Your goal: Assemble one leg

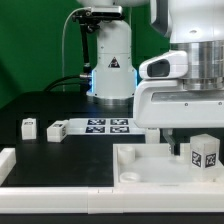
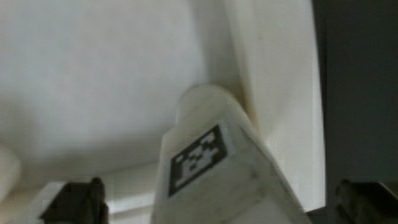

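Observation:
A leg [image 1: 205,152], a stubby white block with a black-and-white tag, stands on the large white panel [image 1: 150,170] near its corner at the exterior view's right. My gripper [image 1: 190,143] hangs low over it under the big white hand. In the wrist view the same leg [image 2: 214,160] lies between my two dark fingertips [image 2: 75,202], with a gap on each side. My gripper [image 2: 219,203] is open around the leg without touching it. The white panel [image 2: 107,80] fills the background behind it.
Two more legs [image 1: 29,127] [image 1: 56,129] lie on the black table at the exterior view's left, next to the marker board [image 1: 108,126]. A white part [image 1: 6,162] sits at the left front edge. The robot base [image 1: 112,60] stands behind.

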Controlling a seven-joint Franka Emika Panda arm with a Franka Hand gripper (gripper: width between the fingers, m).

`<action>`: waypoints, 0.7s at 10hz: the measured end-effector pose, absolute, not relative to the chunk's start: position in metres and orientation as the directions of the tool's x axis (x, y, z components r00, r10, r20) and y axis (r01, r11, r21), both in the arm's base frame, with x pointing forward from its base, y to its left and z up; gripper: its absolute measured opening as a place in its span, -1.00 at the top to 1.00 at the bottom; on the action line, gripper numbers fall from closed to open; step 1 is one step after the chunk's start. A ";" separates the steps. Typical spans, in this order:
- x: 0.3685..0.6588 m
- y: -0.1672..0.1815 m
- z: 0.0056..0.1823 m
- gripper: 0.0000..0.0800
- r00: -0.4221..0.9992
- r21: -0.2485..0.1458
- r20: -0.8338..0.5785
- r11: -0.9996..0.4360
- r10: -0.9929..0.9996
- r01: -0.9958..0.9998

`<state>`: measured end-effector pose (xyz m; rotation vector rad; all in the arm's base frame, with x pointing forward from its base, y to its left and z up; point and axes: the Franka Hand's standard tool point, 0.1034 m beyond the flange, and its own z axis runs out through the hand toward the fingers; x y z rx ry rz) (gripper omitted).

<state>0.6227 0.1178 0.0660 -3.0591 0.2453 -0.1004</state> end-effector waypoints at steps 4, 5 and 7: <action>0.622 0.115 0.065 -0.62 0.955 -0.027 0.076 -0.957 0.286 0.289; 0.622 0.115 0.065 -0.62 0.960 -0.029 0.076 -0.962 0.269 0.271; 0.621 0.115 0.065 0.05 0.960 -0.029 0.075 -0.962 0.269 0.271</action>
